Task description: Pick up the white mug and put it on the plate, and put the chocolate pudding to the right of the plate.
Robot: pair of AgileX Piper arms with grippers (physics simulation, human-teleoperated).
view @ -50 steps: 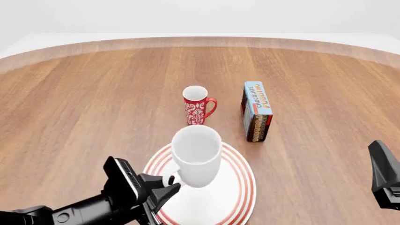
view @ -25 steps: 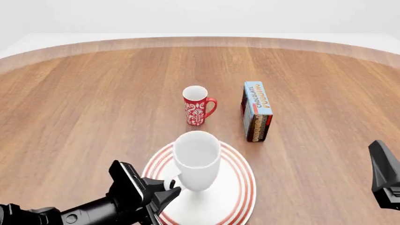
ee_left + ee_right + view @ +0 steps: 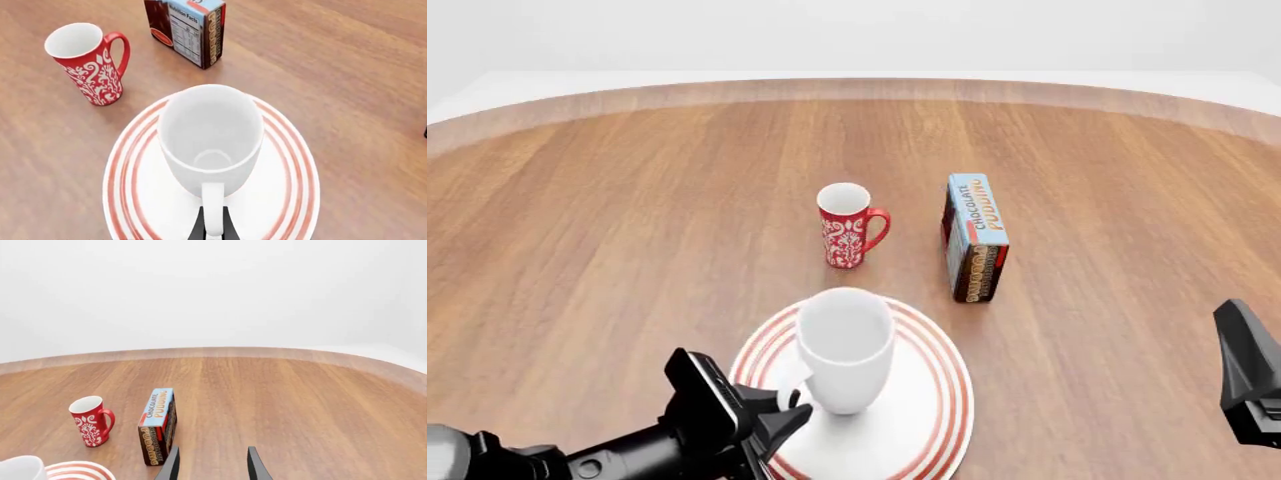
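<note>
White mug [image 3: 845, 345] sits over plate [image 3: 941, 410]; maybe touching, hard to tell. Left gripper [image 3: 213, 231] pinches mug handle. Pudding box [image 3: 976, 237] stands behind plate, untouched. Right gripper [image 3: 212, 465] open, empty. 1 of 2 jobs nearly done.

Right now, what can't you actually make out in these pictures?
- Whether the white mug rests on the plate: its base hides the contact, front view.
- Left hand: cut off by the frame edge, left wrist view.
- Nutrition print on the chocolate pudding: too small.
</note>
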